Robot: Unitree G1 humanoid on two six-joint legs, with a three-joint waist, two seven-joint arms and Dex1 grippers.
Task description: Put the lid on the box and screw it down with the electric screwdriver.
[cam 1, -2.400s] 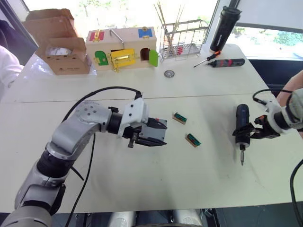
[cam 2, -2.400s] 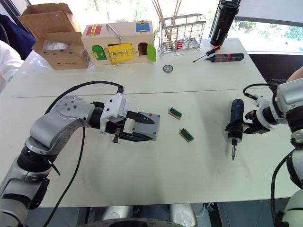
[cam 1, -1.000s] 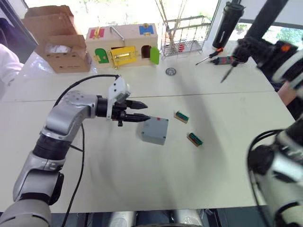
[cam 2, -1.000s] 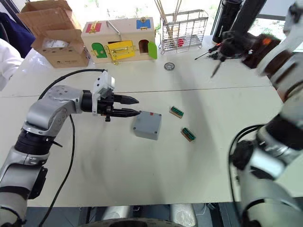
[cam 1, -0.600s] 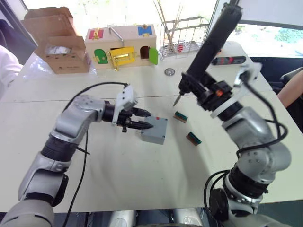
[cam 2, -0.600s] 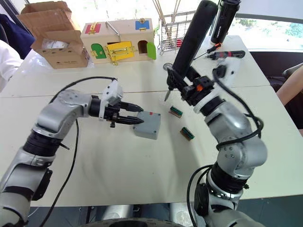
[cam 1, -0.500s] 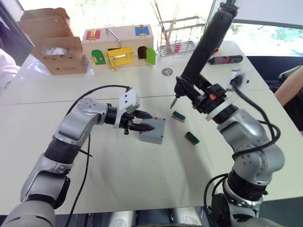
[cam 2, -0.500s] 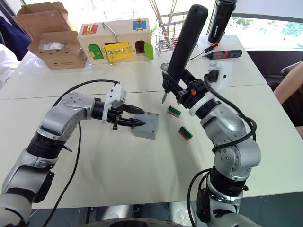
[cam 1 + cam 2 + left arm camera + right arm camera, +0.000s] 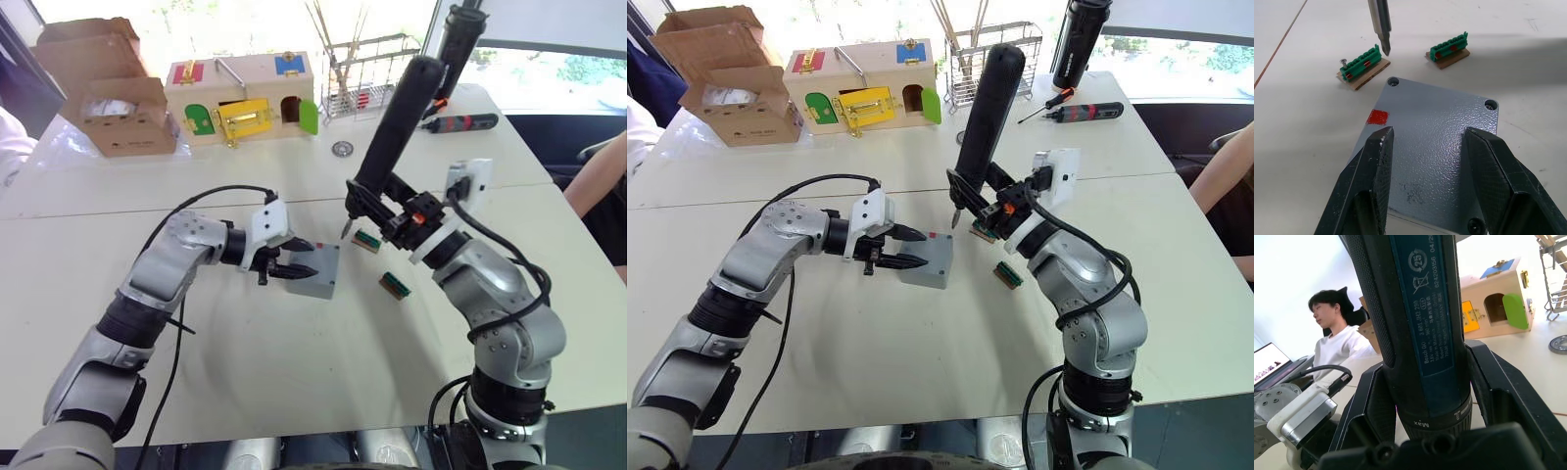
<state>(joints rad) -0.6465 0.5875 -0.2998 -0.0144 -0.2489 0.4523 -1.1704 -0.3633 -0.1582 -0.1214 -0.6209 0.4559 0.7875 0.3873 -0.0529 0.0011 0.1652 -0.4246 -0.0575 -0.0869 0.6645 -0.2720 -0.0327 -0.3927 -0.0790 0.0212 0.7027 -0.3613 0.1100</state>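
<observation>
Grey lid [image 9: 1430, 147] on box, left gripper [image 9: 1427, 161] spread astride, perhaps touching; right gripper [image 9: 1422, 396] clamping electric screwdriver [image 9: 392, 137]

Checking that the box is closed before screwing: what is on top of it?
The lid sits on the box, with a red mark on its surface. It covers the inside, so nothing in there can be seen.

Lid [image 9: 1435, 142] speckled grey, rough; electric screwdriver [image 9: 1420, 323] matt, ribbed.
</observation>
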